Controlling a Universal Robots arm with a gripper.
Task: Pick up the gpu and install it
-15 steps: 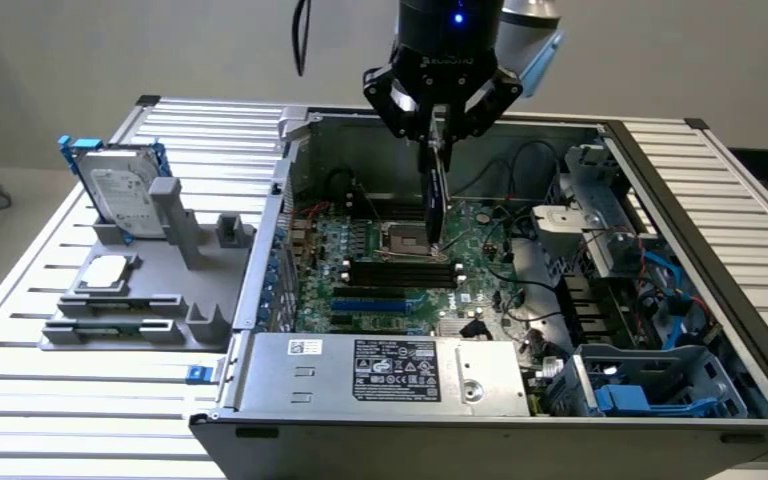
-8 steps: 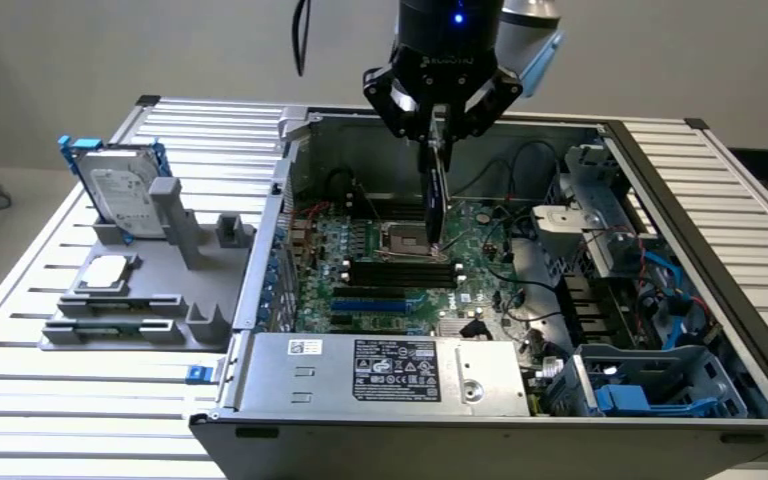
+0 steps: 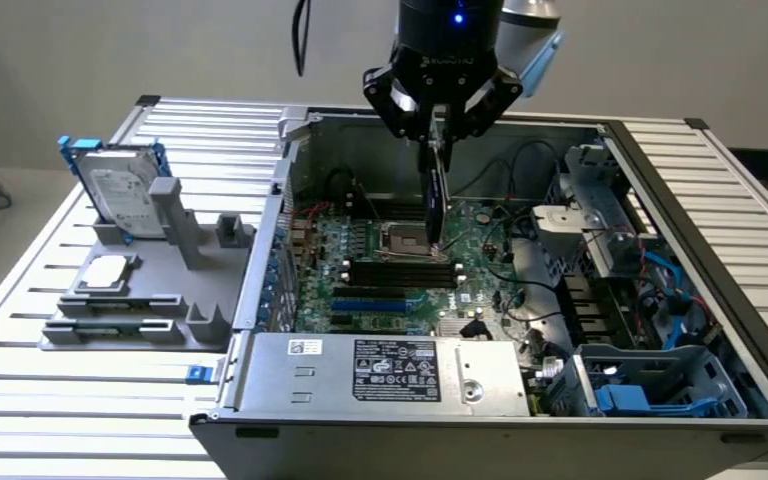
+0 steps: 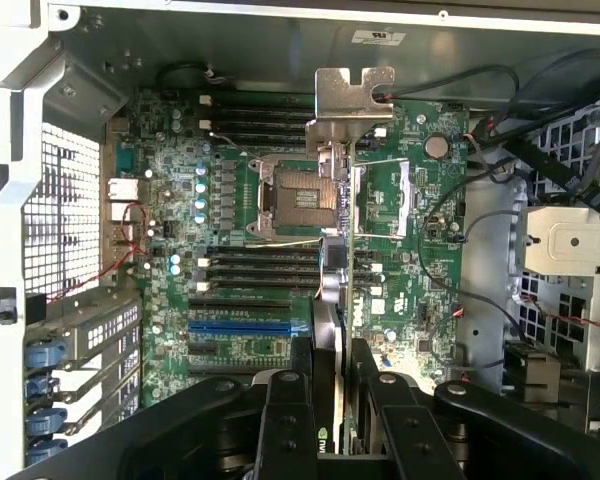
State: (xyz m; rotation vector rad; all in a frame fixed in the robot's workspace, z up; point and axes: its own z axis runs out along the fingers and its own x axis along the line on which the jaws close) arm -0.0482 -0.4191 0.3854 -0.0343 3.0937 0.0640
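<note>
My gripper hangs over the open computer case, shut on the gpu. The card hangs on edge below the fingers, its lower end still well above the motherboard. In the wrist view the gpu appears edge-on between the two black fingers. Its silver end bracket points toward the far case wall. The gripper holds it above the board, beside the blue slot.
A grey fixture at the exterior view's left holds a hard drive in a blue frame and a small silver chip. The power supply fills the case front. Cables and drive cages crowd the case's right side.
</note>
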